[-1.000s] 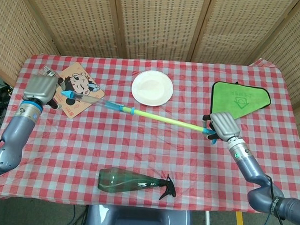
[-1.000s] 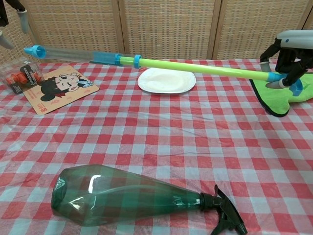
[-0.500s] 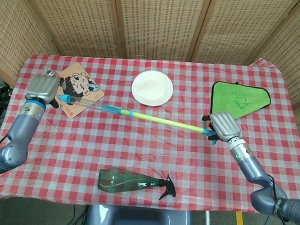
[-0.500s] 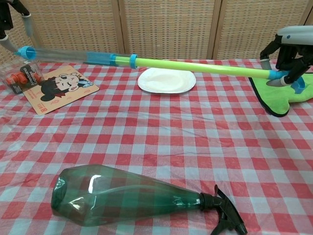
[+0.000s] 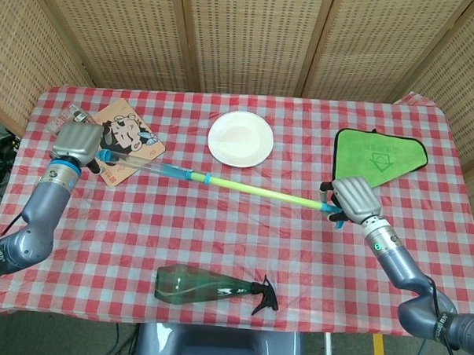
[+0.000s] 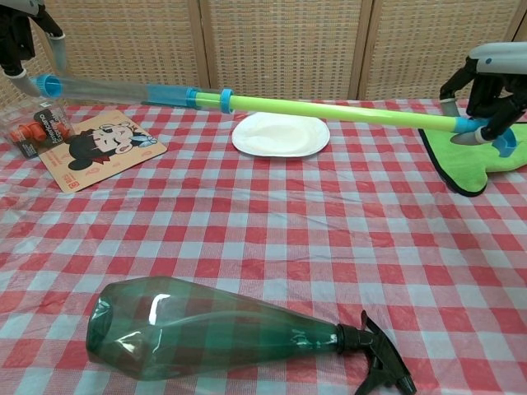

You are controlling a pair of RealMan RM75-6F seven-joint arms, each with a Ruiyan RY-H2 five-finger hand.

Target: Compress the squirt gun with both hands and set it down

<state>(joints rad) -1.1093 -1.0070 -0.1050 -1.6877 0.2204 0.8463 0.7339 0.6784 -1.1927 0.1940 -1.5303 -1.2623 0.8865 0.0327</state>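
The squirt gun [image 5: 221, 181] [image 6: 272, 104] is a long thin tube held in the air above the table, with a clear blue barrel on the left and a yellow-green plunger rod on the right. My left hand [image 5: 75, 144] [image 6: 25, 37] is at the barrel's nozzle end, its fingers still open. My right hand [image 5: 352, 200] [image 6: 492, 86] grips the blue handle at the rod's far end. Most of the rod is drawn out of the barrel.
A white plate [image 5: 240, 137] [image 6: 281, 134] lies behind the gun. A cartoon card [image 5: 127, 137] [image 6: 95, 146] and a small packet [image 6: 34, 128] lie at the left, a green cloth [image 5: 380, 155] at the right. A green spray bottle [image 5: 214, 288] [image 6: 230, 332] lies near the front edge.
My left hand has moved down a little toward the barrel end. The barrel has not slid further over the rod. The right hand has barely moved.
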